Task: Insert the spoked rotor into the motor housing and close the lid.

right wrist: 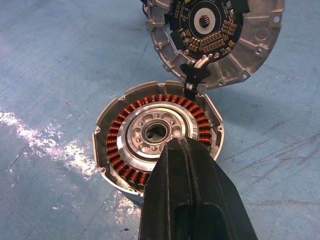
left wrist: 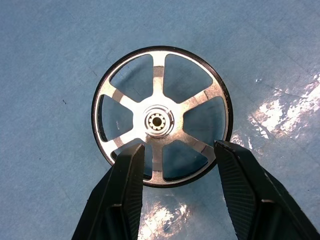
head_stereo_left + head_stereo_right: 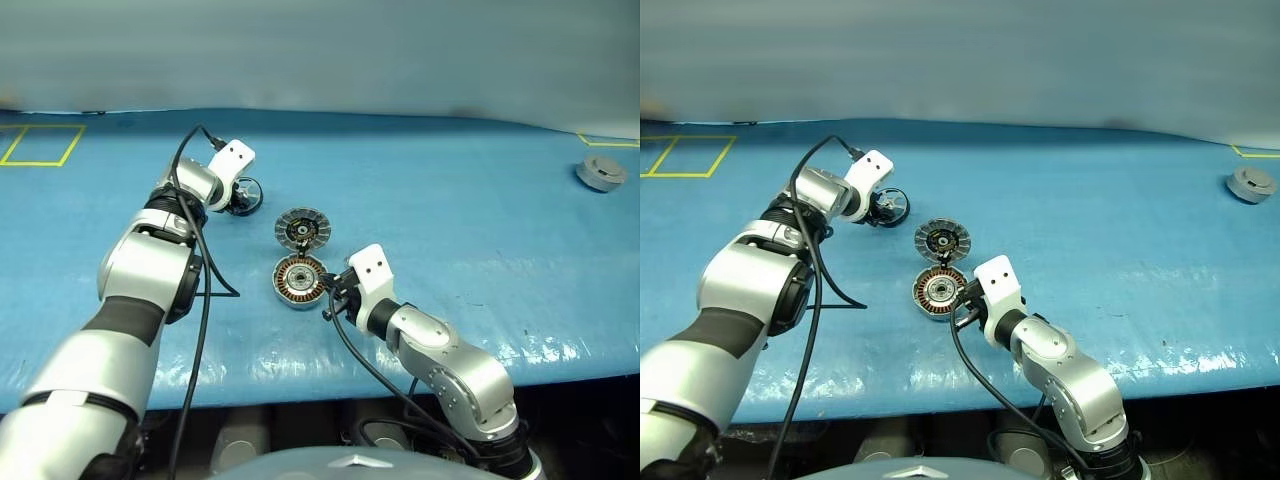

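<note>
Left gripper (image 2: pixel 175 165): half-open, one finger either side of the spoked rotor (image 2: pixel 160 116), pads at its dark rim; actual contact too close to call.
Spoked rotor: flat on the blue table (image 3: pixel 480 200), at eleven o'clock from the motor housing (image 3: pixel 300 281).
Right gripper (image 1: pixel 187 150): fingers pressed together, holding nothing, tips over the housing's near edge.
Lid (image 3: pixel 302 229): swung open, lying at twelve o'clock of the housing.
Grey puck (image 3: pixel 601 173): far off at two o'clock.
</note>
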Controlling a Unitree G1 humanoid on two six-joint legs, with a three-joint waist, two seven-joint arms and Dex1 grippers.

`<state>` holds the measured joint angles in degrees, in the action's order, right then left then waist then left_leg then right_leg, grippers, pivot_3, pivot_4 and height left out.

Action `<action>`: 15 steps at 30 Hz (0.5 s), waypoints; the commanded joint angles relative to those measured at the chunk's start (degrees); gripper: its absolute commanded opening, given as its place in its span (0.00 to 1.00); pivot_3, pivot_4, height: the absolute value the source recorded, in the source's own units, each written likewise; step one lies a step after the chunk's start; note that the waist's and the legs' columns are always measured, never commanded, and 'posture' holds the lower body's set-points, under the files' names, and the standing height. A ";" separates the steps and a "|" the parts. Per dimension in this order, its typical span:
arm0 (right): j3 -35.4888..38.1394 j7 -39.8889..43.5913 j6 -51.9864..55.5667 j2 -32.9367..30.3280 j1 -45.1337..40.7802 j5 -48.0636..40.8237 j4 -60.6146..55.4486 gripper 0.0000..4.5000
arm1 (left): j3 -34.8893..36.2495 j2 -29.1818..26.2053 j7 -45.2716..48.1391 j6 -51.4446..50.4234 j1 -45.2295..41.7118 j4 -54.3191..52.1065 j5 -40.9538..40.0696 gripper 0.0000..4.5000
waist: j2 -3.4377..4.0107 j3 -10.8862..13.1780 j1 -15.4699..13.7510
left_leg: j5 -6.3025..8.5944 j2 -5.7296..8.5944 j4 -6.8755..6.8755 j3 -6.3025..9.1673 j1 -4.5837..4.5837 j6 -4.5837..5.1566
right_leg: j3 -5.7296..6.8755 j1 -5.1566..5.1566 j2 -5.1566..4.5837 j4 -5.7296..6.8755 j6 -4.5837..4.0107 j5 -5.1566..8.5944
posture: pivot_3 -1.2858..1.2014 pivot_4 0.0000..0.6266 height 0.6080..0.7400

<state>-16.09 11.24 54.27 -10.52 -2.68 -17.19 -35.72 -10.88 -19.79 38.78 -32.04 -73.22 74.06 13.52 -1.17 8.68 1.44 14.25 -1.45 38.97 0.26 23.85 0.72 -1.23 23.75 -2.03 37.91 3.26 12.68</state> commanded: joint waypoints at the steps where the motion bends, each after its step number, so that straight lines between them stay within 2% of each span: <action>1: 0.26 -0.16 -0.38 0.32 0.14 -0.35 -1.97 0.00 | 0.56 -0.25 -1.04 0.65 -0.49 -0.69 -0.07 0.53 | 0.00 0.00 -0.01 | 0.00 0.00 0.00 0.00 0.00 0.00 | 0.00 0.00 0.00 0.00 0.00 0.00 | 0.52 0.24 1.00; 15: 0.57 -1.15 -0.28 0.43 1.14 -0.29 -2.81 0.00 | 1.58 0.41 -3.18 1.08 2.01 -0.41 -0.76 0.53 | 0.00 0.00 -0.02 | 0.00 0.00 0.00 0.00 -0.01 0.00 | 0.00 0.00 0.00 0.00 0.00 0.00 | 0.52 0.24 1.00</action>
<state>-16.06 10.13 54.32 -10.42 -1.34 -17.17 -36.07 -9.65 -19.56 36.14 -31.62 -71.47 74.06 13.20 -1.17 8.68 1.42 14.25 -1.45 38.97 0.26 23.84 0.72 -1.23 23.75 -2.03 37.91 3.26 12.68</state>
